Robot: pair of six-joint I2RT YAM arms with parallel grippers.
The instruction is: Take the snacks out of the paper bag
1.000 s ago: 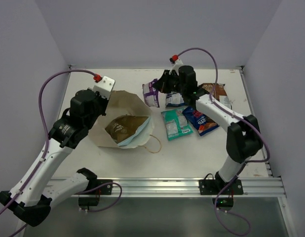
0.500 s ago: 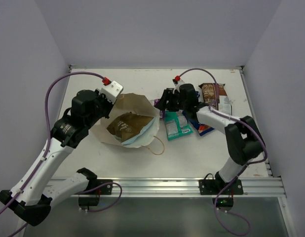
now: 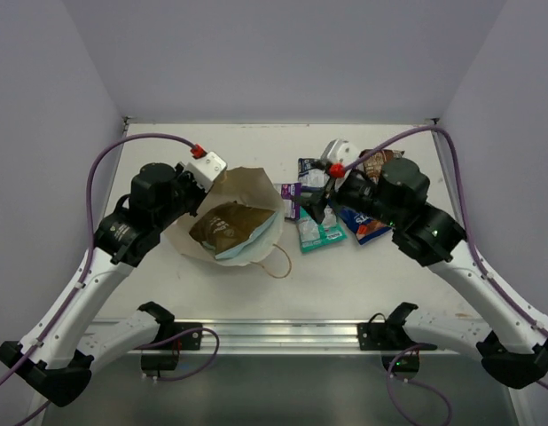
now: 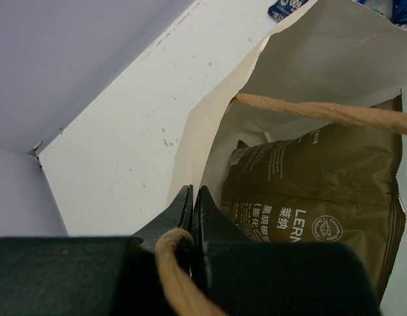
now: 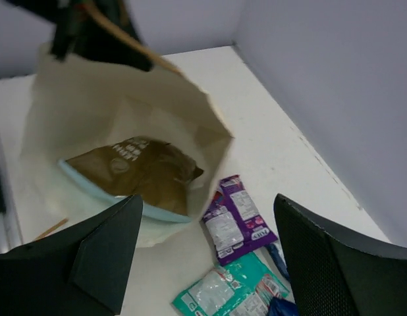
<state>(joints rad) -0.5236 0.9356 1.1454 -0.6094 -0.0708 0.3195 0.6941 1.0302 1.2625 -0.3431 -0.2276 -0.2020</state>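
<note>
Two packets in the bag, right arm lined up with its mouth

From above, my left gripper (image 3: 193,188) was clenched on the rim of the paper bag (image 3: 240,185), which sat slumped at the left of the table (image 3: 256,297) with its mouth tipped toward the right arm; I judged that hold was there to prop the opening. A brown packet (image 3: 223,227) lay inside over a light blue packet (image 3: 256,245). The purple-and-white packet (image 3: 289,201), teal packet (image 3: 317,234) and dark blue packet (image 3: 370,229) lay out on the table around my right gripper (image 3: 312,209), which was released and empty. On the left wrist view, the jaws were pinched on the bag's edge and its twisted handle (image 4: 172,263); the brown packet's print read roughly "LERNA", with Chinese characters. On the right wrist view, both fingers stood wide, aimed at the bag's mouth; the other labels were too small to read.
</note>
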